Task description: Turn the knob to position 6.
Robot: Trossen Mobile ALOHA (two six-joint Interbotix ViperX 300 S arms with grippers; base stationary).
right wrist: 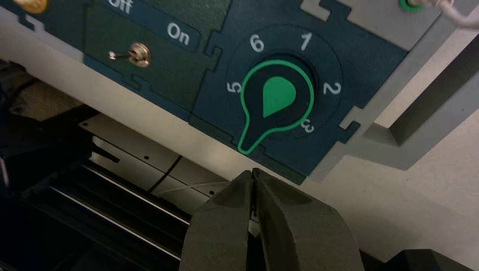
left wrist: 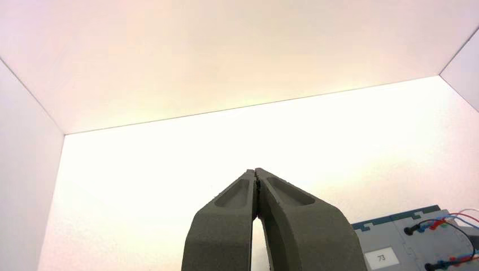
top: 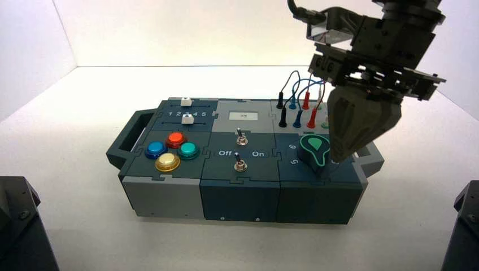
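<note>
The knob point(right wrist: 277, 104), a dark teal teardrop dial with a bright green top face and a pale green outline, is seated in the dial module at the front right corner of the box point(top: 240, 195), which is set on the white desk point(top: 85, 101). In the right wrist view, its pointed tip is seen aimed between the printed 5 and 3, where the 4 is covered; position 6 point(right wrist: 257, 43) is printed on the scale between 5 and 1, on the far side of the dial from the tip.

The right end effector point(top: 342, 155) is held low just beside the knob's right side, with its fingers clenched together on nothing. The left end effector point(left wrist: 257, 175) is kept well away from the box, above the bare desk, with its fingers likewise pressed tip to tip and empty.

Two silver toggle switches point(top: 240, 151) are found in the middle module.
</note>
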